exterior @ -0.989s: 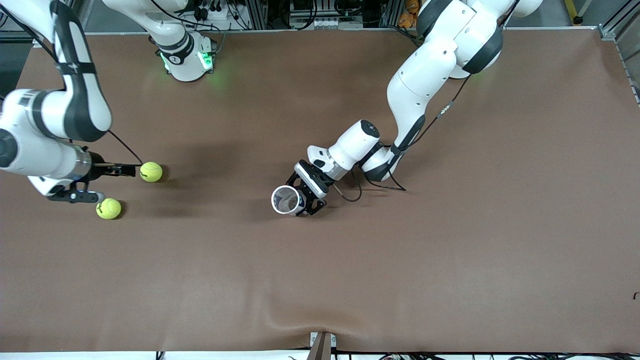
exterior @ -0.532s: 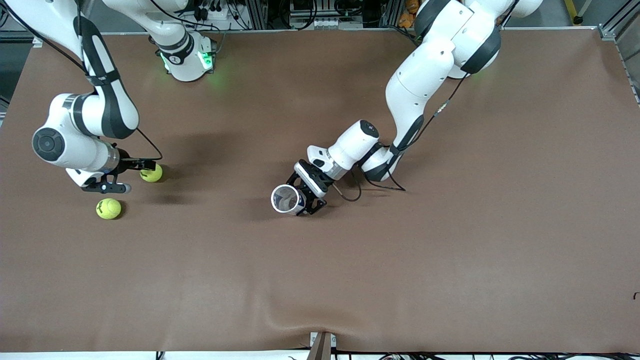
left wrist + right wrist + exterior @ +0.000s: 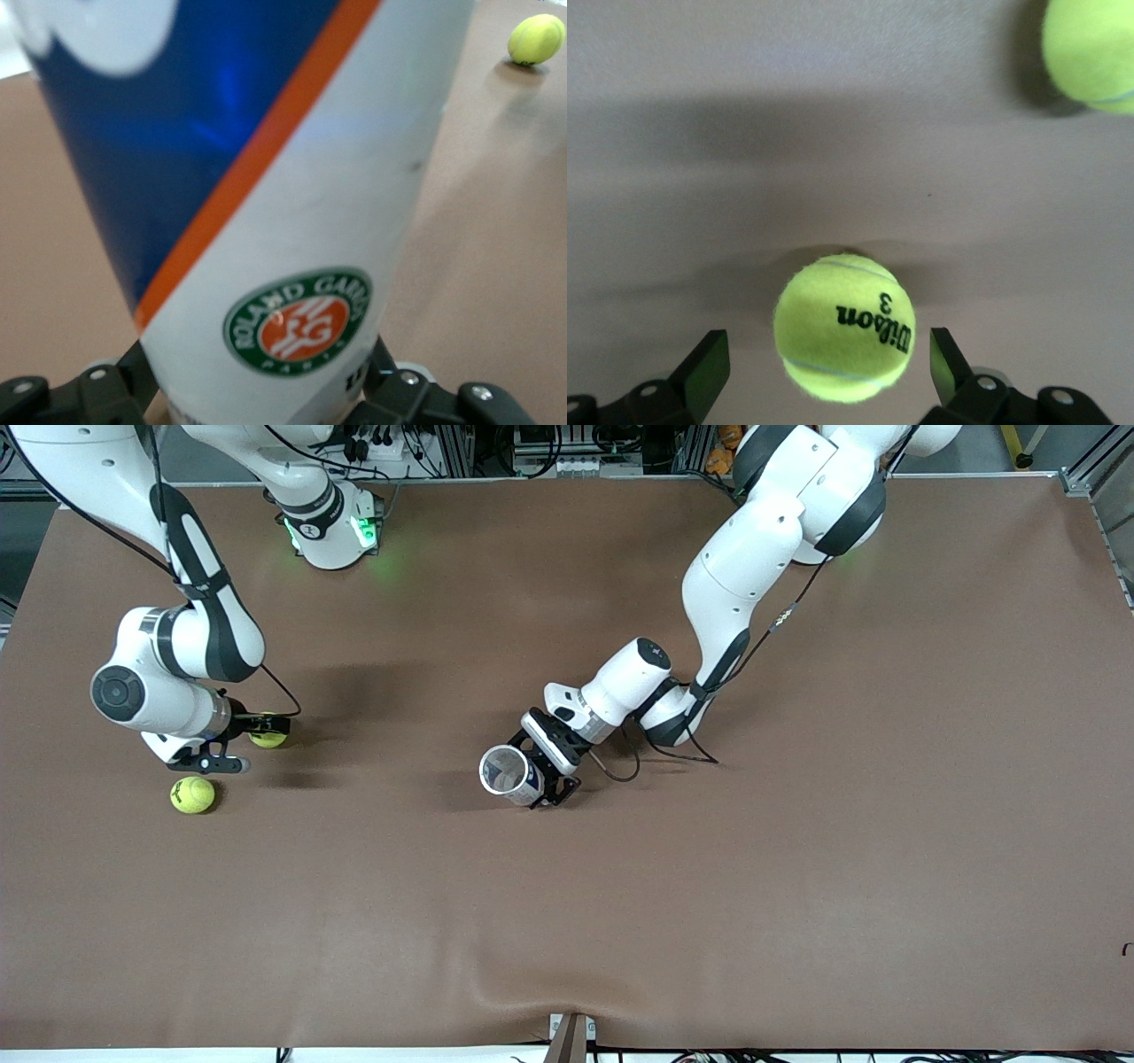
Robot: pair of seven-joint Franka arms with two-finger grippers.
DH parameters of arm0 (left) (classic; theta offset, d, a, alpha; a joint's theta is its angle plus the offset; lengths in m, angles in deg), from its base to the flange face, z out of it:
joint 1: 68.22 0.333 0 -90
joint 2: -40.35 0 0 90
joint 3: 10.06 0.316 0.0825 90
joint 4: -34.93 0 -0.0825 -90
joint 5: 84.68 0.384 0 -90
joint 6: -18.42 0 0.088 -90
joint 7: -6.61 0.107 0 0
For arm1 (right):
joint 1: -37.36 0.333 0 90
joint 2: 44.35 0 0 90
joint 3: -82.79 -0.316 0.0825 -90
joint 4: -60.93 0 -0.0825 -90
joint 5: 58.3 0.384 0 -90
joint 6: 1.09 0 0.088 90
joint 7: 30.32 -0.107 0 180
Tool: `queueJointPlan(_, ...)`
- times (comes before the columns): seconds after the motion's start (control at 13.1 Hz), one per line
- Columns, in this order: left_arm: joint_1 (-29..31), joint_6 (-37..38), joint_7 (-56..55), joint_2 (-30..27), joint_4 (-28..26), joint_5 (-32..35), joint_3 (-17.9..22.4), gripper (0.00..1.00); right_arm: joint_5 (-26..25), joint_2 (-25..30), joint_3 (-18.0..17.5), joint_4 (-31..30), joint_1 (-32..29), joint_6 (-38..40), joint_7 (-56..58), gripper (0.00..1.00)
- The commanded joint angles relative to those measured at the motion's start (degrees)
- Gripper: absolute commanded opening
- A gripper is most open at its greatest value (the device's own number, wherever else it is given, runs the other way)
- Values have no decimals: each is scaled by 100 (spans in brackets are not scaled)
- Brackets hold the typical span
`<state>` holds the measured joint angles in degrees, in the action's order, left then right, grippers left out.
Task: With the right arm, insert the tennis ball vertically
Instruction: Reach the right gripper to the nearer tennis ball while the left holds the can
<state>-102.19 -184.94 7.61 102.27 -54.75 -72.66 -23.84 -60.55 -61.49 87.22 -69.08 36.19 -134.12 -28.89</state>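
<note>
On the brown tabletop (image 3: 797,868), mid-table, left gripper (image 3: 530,779) fingers clamp an upright ball can (image 3: 505,772). Toward the right arm's end, right gripper (image 3: 241,737) fingers spread open, straddling tennis ball 1 (image 3: 844,328); tennis ball 2 (image 3: 192,794) lies nearer the camera.

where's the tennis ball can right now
The tennis ball can sits mid-table in the front view, gripped by the left claw, open mouth up.
</note>
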Motion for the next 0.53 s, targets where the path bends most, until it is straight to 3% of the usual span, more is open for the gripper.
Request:
queueJointPlan(0.0, -92, -46, 32, 74, 109, -77, 77, 100, -74, -132, -30, -33, 2, -179, -2, 100)
queueJointPlan(0.08, -84, -46, 32, 56, 91, -68, 77, 100, -117, -150, -30, -33, 11, -188, 24, 100)
queueJointPlan(0.15, -84, -46, 32, 30, 91, -68, 77, 100, -144, -150, -22, -24, 11, -188, 50, 83)
queueJointPlan(0.23, -84, -46, 32, 21, 56, -59, 77, 100, -170, -150, -21, -15, 2, -180, 59, 49)
queueJointPlan(0.3, -84, -46, 32, -14, 4, -68, 69, 100, -188, -150, -21, -7, 2, -180, 59, 28)
queueJointPlan(0.46, -58, -54, 32, -145, -189, -59, 60, 100, -188, -141, -21, 11, -33, -127, 50, 2)
